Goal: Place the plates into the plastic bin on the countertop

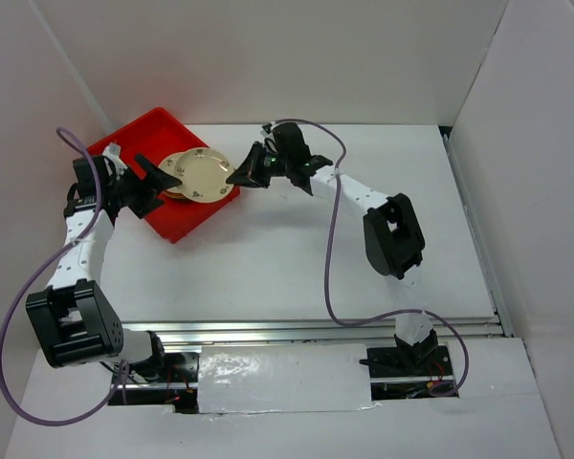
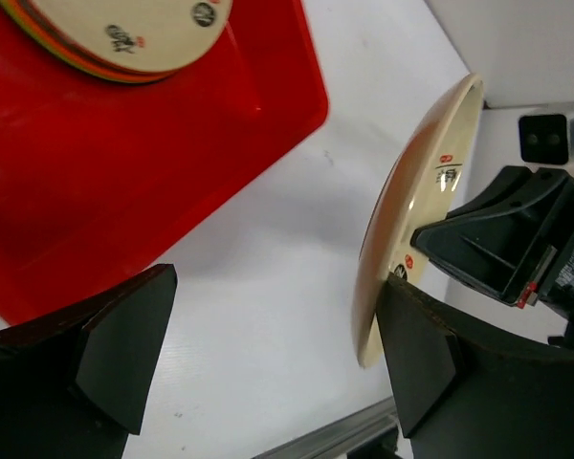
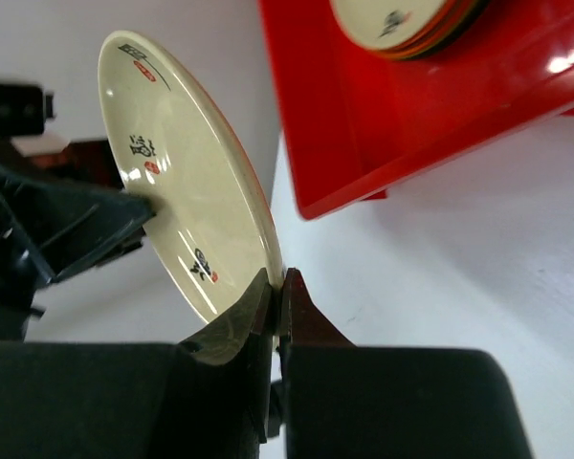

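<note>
step in hand: transfer of one plate to the bin. the right hand [image 3: 279, 296] pinches the rim of a beige plate [image 3: 177, 191], with both fingers clamped on the edge at the plate's 6 o'clock in the right wrist view. the plate is off the desk [image 1: 297, 258] and steeply tilted, almost on edge in both wrist views.

location: in the top view the red bin [image 1: 143, 129] sits at 10 o'clock on the desk. a stack [image 2: 124, 38] of plates lies inside it, a beige one on top. the held plate hangs at 3 o'clock of the stack, by the bin wall. the wrist views place it over white desk just outside that wall, so it is judged not yet in the bin.

the left hand [image 2: 277, 316] is spread wide and holds nothing. it faces the plate from 9 o'clock. one finger lies against or just beside the plate's face; contact cannot be confirmed.

progress: judged well advanced, since the stack already holds several plates.

next move, as judged: carry the plate toward 9 o'clock over the stack, level it, lower it, then open the right hand. alternatively, close the left hand on the plate before the right lets go. the thin rim pinch allows the plate to pivot or slip, so slow motion is advised.
</note>
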You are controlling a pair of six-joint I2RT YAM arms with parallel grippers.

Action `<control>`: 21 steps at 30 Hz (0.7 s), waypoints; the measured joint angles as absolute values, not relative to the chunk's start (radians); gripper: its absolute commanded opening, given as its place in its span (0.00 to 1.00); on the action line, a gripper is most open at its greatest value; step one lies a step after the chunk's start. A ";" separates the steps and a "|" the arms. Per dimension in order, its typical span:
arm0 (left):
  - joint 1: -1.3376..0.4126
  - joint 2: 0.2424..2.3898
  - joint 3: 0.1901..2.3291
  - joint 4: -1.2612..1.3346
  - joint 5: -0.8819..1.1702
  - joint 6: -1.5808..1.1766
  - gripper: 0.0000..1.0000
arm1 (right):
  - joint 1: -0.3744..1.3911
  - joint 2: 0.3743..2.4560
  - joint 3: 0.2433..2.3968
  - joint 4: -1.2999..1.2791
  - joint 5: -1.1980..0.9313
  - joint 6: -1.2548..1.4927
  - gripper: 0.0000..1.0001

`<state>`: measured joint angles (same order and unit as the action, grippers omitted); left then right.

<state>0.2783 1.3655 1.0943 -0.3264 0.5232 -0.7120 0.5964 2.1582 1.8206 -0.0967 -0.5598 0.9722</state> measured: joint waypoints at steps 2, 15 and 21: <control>0.281 1.366 1.091 -0.295 0.578 -0.719 0.89 | 0.598 2.142 1.815 -0.082 -0.611 0.971 0.00; 0.281 1.367 1.089 -0.223 0.663 -0.726 0.00 | 0.608 2.113 1.758 0.000 -0.692 0.982 1.00; 0.276 1.459 1.168 -0.196 0.415 -0.824 0.00 | 0.503 1.834 1.317 0.091 -0.580 0.991 1.00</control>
<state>0.2764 1.4586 1.1679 -0.1955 0.4152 -0.8238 0.5026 1.8343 1.3174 0.0914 -0.5797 0.9909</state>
